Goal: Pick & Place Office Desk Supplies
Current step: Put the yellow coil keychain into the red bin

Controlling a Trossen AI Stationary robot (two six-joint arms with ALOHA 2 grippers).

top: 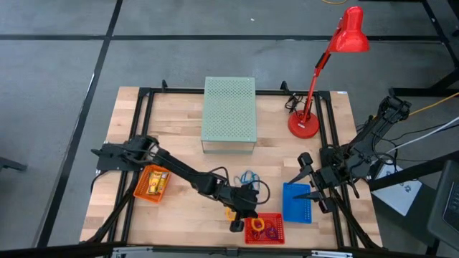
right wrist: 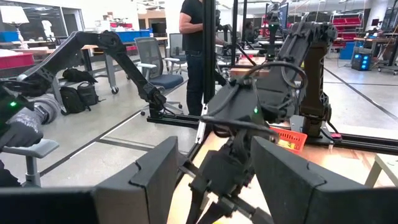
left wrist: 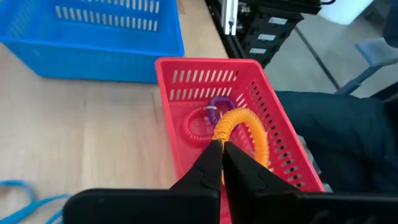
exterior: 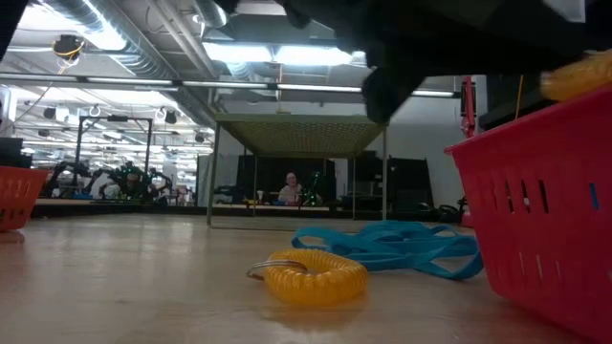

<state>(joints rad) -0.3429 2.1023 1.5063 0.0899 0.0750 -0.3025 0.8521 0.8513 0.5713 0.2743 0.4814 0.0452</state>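
Left end effector (left wrist: pixel 221 149) pinched shut on orange coil clip (left wrist: pixel 244 134), held just above red basket (left wrist: pixel 273 118); red and purple clips lie below it. Right end effector (top: pixel 307 178) wide open over blue basket (top: pixel 295 202). Yellow coil (exterior: pixel 308 275) and blue loops (exterior: pixel 387 245) on bench (top: pixel 179 129) beside left end effector.

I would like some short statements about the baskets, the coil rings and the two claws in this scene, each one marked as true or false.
1. The left claw is shut on an orange coil ring above the red basket. True.
2. The red basket is empty. False: a red ring and a purple ring lie in it.
3. A yellow coil ring lies on the table beside the blue loops. True.
4. The right claw holds the blue basket. False: it is open beside the basket, holding nothing.
5. The red desk lamp stands inside the orange basket. False: it stands on the table, near the far right corner.
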